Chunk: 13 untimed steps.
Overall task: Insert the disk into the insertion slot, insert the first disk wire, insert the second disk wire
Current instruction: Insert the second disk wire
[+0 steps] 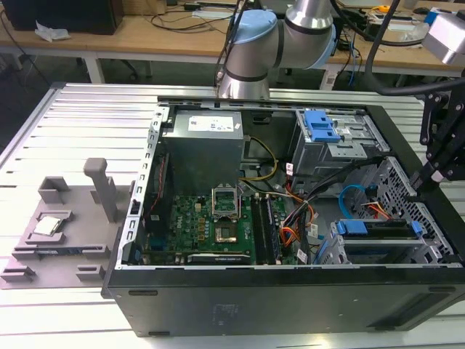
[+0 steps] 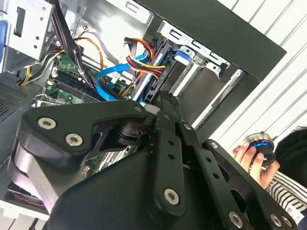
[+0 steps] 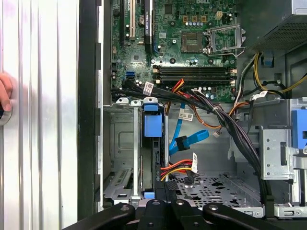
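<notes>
Over the ribbed table (image 1: 87, 123), the narrowed hand (image 3: 163, 188) hangs by the disk (image 3: 153, 127) inside the insertion slot (image 3: 120, 155).

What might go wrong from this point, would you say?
The hand is close to the disk, where a loose blue cable and power wires hang; they may snag. A person's fingers rest beside the case; a swing could strike them.
</notes>
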### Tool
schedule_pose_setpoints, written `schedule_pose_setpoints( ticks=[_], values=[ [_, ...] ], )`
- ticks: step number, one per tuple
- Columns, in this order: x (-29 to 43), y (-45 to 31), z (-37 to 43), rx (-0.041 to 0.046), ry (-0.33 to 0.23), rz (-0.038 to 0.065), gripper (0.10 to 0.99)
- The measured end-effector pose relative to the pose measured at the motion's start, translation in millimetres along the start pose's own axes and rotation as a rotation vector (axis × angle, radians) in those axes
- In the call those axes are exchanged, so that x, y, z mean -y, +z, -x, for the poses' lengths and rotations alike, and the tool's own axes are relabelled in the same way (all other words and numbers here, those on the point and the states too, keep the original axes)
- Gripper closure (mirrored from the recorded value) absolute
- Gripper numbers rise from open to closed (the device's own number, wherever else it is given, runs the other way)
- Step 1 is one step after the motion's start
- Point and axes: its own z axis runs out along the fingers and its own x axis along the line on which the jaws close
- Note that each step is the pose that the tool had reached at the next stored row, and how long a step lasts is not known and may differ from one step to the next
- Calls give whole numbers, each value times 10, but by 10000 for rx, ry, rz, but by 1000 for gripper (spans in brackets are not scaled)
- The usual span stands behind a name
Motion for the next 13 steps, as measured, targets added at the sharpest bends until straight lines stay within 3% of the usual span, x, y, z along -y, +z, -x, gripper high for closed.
schedule_pose_setpoints(
  ticks=[3,5,7,13],
  values=[
    [0,0,0,1,0,0,973],
    [0,-1,0,0,0,0,725],
    [-2,-2,0,-1,-1,0,725],
    [-129,4,-4,2,0,0,725]
  ],
)
